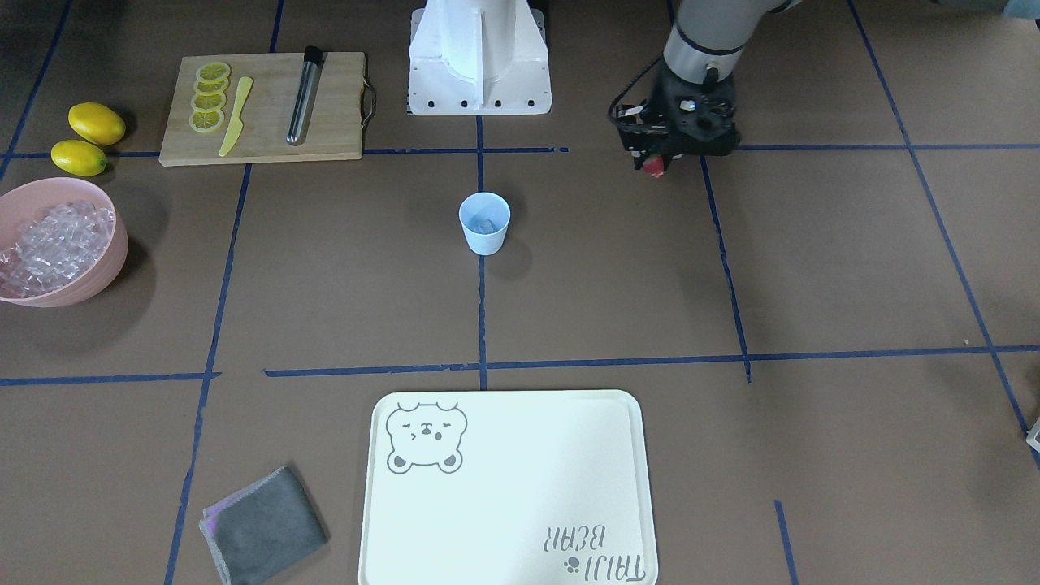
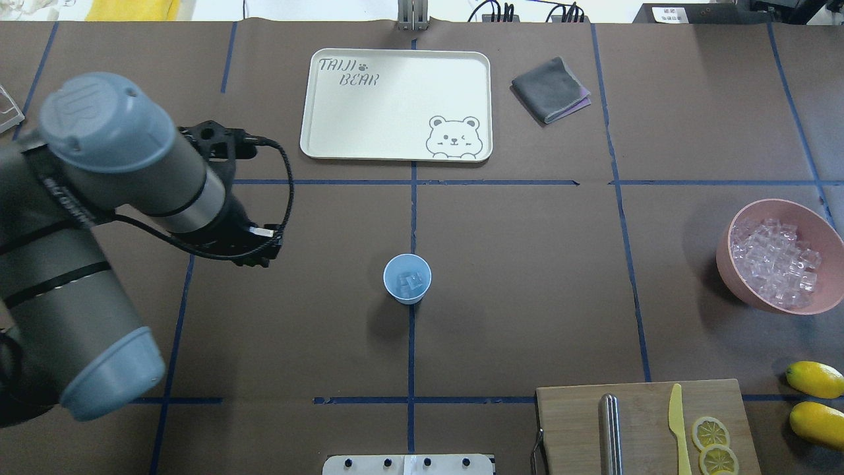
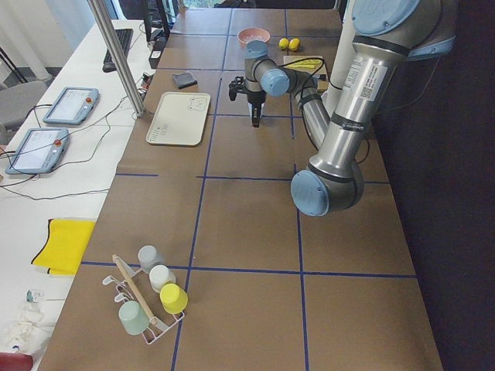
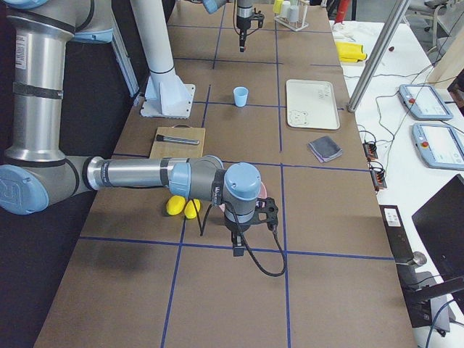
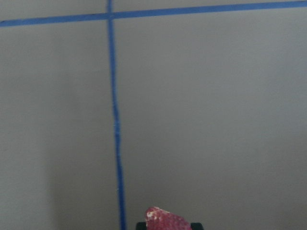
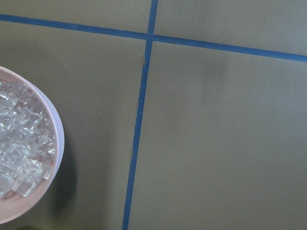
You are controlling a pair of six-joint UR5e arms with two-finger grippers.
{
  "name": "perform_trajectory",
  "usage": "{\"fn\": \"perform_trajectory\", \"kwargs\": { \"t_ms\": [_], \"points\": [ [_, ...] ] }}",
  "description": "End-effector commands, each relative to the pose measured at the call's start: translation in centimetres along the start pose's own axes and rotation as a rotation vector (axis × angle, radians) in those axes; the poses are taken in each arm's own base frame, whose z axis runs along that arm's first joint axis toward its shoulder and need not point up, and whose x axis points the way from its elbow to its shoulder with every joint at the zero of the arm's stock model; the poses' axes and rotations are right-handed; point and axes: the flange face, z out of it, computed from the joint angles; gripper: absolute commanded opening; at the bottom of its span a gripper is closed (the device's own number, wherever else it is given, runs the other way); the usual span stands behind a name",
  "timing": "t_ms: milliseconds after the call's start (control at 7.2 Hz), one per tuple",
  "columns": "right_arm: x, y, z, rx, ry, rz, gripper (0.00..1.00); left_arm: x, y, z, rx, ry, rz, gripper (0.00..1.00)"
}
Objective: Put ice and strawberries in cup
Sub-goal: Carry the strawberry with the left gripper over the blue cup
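The light blue cup (image 1: 484, 223) stands upright at the table's middle, with a few ice cubes (image 2: 410, 282) inside. More ice (image 1: 49, 244) is heaped in the pink bowl (image 1: 97, 272); it also shows in the right wrist view (image 6: 19, 148). My left gripper (image 1: 654, 166) is shut on the red strawberry (image 5: 165, 220) and holds it above the table, well to the cup's side on my left. My right gripper (image 4: 237, 250) hangs over the table beside the pink bowl; I cannot tell whether it is open or shut.
A cream bear tray (image 1: 504, 487) and a folded grey cloth (image 1: 262, 526) lie on the operators' side. A wooden cutting board (image 1: 264, 110) holds lemon slices, a yellow knife and a metal rod. Two whole lemons (image 1: 89, 138) lie beside it.
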Motion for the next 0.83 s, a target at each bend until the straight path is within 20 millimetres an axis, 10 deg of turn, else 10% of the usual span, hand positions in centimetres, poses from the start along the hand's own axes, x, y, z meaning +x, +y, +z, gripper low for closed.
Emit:
{"fn": "perform_trajectory", "kwargs": {
  "t_ms": [0,694],
  "points": [
    [-0.1,-0.1,-0.1,0.002,0.001,0.0,1.0,9.8,-1.4,2.0,-0.03,0.018,-0.071,0.03],
    [-0.3,-0.6,-0.5,0.01,0.003,-0.006,1.0,16.3,-1.6,4.7,-0.04,0.072,-0.099,0.17]
  ]
}}
